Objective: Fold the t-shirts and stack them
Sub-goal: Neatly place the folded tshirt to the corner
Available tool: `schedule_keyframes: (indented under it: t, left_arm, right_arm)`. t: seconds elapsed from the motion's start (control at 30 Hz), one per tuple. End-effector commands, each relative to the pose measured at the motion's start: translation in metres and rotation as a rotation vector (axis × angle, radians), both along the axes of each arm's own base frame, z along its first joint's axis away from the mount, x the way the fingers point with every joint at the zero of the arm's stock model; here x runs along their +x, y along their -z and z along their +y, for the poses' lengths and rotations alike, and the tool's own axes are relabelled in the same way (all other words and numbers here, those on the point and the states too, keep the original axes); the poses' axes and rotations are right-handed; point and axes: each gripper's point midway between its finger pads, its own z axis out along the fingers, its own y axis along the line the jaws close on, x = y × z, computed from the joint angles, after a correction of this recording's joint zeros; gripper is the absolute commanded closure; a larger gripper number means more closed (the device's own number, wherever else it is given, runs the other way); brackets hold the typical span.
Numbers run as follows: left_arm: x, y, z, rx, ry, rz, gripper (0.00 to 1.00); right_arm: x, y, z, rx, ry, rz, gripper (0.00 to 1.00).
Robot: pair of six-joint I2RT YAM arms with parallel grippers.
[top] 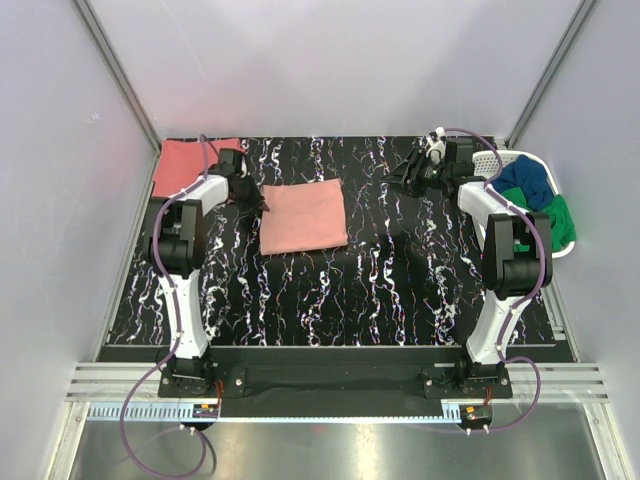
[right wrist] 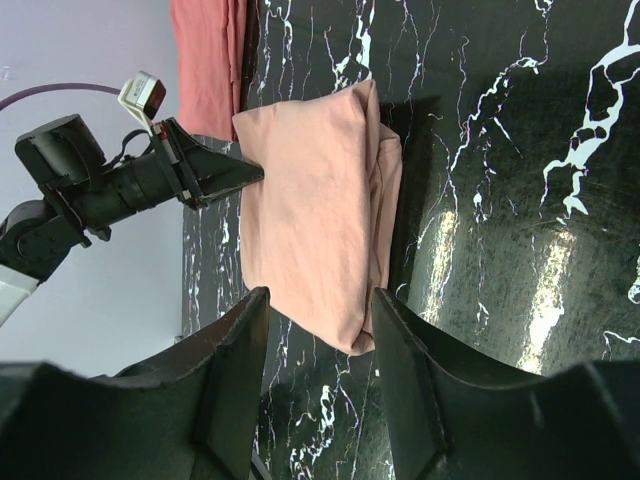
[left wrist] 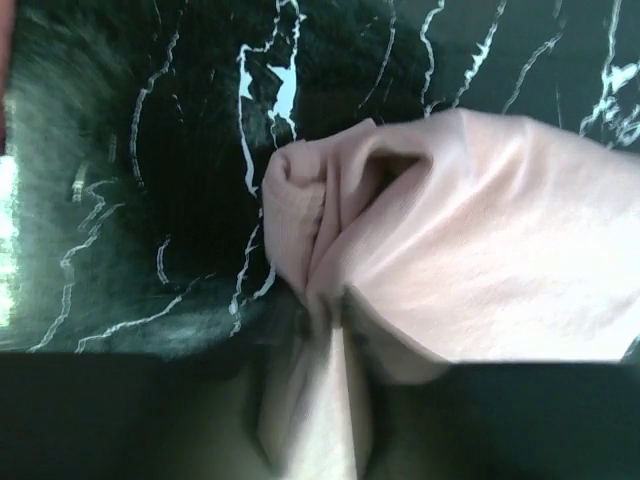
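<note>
Stacking step, I judge: the left pincer (top: 250, 200) clenches the nine-o'clock edge of the folded pale salmon t-shirt (top: 303, 218), centre-left on the surface (top: 400, 270). Next, carry it toward ten o'clock onto the coral-red t-shirt (top: 180, 165). The right pincer (top: 405, 178) hangs released, empty.

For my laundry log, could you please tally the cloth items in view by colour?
Pale salmon-pink folded cloth t-shirt: 1
Coral-red cloth t-shirt: 1
Dark blue crumpled garment: 1
Green crumpled garment: 1
Total: 4
</note>
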Motion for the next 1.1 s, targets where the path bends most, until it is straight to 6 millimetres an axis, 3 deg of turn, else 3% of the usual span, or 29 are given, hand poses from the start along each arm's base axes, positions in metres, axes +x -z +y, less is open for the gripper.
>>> schedule_keyframes:
  t: [0.0,0.03,0.1,0.2,0.23,0.3,0.53,0.8,1.07]
  left_arm:
    - [-0.002,0.013,0.0,0.088,0.017,0.044,0.92]
    - [0.001,0.006,-0.004,0.104,0.038,0.031,1.0]
    - [0.018,-0.024,-0.012,0.133,0.063,-0.022,1.0]
    - [0.023,-0.045,-0.018,0.221,0.099,-0.034,1.0]
    - [0.037,-0.061,-0.017,0.254,0.093,-0.075,1.0]
    - [0.035,-0.066,-0.016,0.266,0.098,-0.057,1.0]
    - [0.055,-0.1,0.02,0.457,0.065,-0.141,1.0]
    - [0.085,-0.154,0.065,0.527,0.051,-0.288,1.0]
    - [0.107,-0.192,0.112,0.629,-0.009,-0.408,1.0]
  right_arm:
    - [0.004,-0.039,-0.002,-0.006,0.004,-0.101,0.47]
    - [0.004,-0.041,-0.002,-0.005,0.006,-0.102,0.47]
    - [0.004,-0.042,-0.002,0.0,0.009,-0.099,0.47]
    - [0.004,-0.044,-0.001,0.006,0.01,-0.105,0.47]
    - [0.003,-0.045,-0.001,0.005,0.01,-0.107,0.47]
    - [0.002,-0.044,-0.001,0.004,0.013,-0.106,0.47]
    - [0.004,-0.043,-0.001,0.017,0.025,-0.105,0.47]
    - [0.01,-0.045,-0.002,0.018,0.03,-0.123,0.47]
    - [0.023,-0.036,-0.001,0.009,0.028,-0.118,0.47]
